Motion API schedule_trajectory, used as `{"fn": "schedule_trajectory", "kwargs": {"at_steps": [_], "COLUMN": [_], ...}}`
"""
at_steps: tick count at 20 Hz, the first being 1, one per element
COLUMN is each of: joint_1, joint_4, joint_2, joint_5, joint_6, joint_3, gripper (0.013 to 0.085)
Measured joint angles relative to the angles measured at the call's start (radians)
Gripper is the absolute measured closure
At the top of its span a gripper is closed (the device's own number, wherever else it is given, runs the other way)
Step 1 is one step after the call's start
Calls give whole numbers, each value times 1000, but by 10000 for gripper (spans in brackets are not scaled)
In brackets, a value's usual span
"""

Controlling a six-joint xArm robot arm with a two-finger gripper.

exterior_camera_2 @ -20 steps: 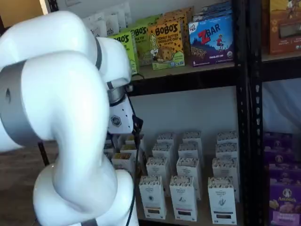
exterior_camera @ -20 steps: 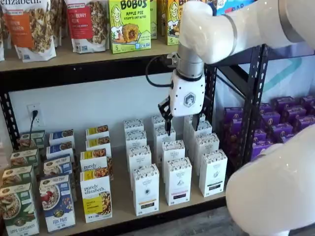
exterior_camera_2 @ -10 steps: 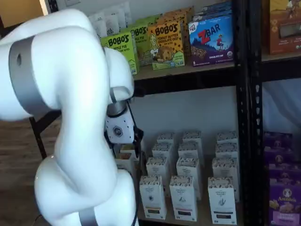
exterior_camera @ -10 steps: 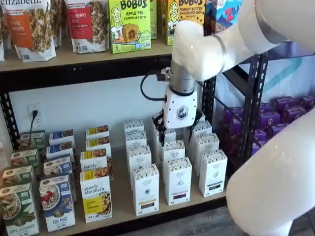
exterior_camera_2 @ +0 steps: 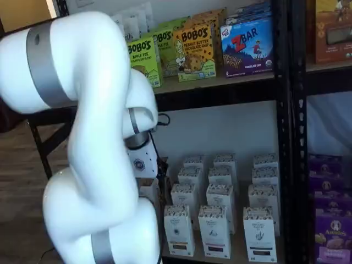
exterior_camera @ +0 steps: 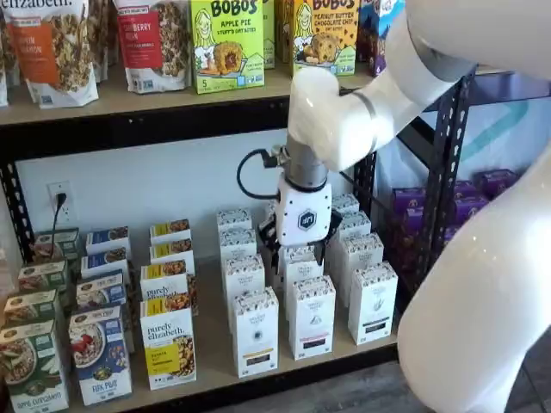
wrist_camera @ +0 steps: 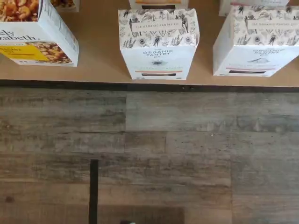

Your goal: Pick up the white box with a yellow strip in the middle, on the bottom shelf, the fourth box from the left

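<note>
The white box point(exterior_camera: 256, 332) stands at the front of the bottom shelf point(exterior_camera: 215, 357), right of a purely elizabeth box point(exterior_camera: 168, 346); a yellowish band runs low on its front. It also shows in a shelf view point(exterior_camera_2: 178, 230). The wrist view has it centred point(wrist_camera: 159, 43), speckled top toward the camera, just behind the shelf's black front rail point(wrist_camera: 140, 87). My gripper point(exterior_camera: 300, 245) hangs over the white boxes a couple of rows behind it, up and to its right, open with nothing between its fingers. In a shelf view the gripper point(exterior_camera_2: 157, 171) is side-on.
More white cartons point(exterior_camera: 312, 315) fill the rows right of and behind the target. Cereal boxes point(exterior_camera: 101, 354) stand on the left. Bobo's boxes point(exterior_camera: 226, 45) and granola bags sit on the upper shelf. Purple boxes point(exterior_camera: 486, 185) fill the neighbouring rack past a black upright point(exterior_camera: 443, 172).
The arm has swung left and lowered the gripper toward the rows of white boxes. Its fingers stayed apart.
</note>
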Motion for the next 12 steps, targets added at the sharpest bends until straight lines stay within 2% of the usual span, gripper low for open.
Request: {"fn": "schedule_trajectory", "kwargs": {"at_steps": [3, 6, 12], "joint_1": [3, -4, 11], "joint_4": [-41, -37, -76], "joint_2": [59, 119, 246], "joint_5": [-56, -129, -162], "joint_6": [38, 31, 82], "joint_3": [-2, 1, -51], "gripper": [130, 130, 130]}}
